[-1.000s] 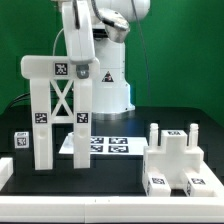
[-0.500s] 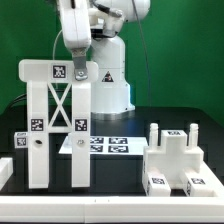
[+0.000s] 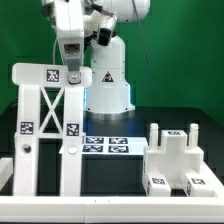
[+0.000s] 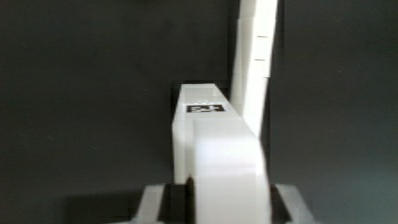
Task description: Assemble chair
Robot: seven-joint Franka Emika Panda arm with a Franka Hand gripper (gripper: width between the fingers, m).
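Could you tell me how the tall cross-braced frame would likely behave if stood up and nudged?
The cross-braced frame looks stiff: chunky posts tied by an X brace. Seen edge-on in the wrist view it is thin and tall, so it would probably tip easily. Its smooth plastic may slip in the end effector.

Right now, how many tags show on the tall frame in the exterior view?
3 on the frame: one on the top bar, one on each upright at mid height. Other faces may hide more.
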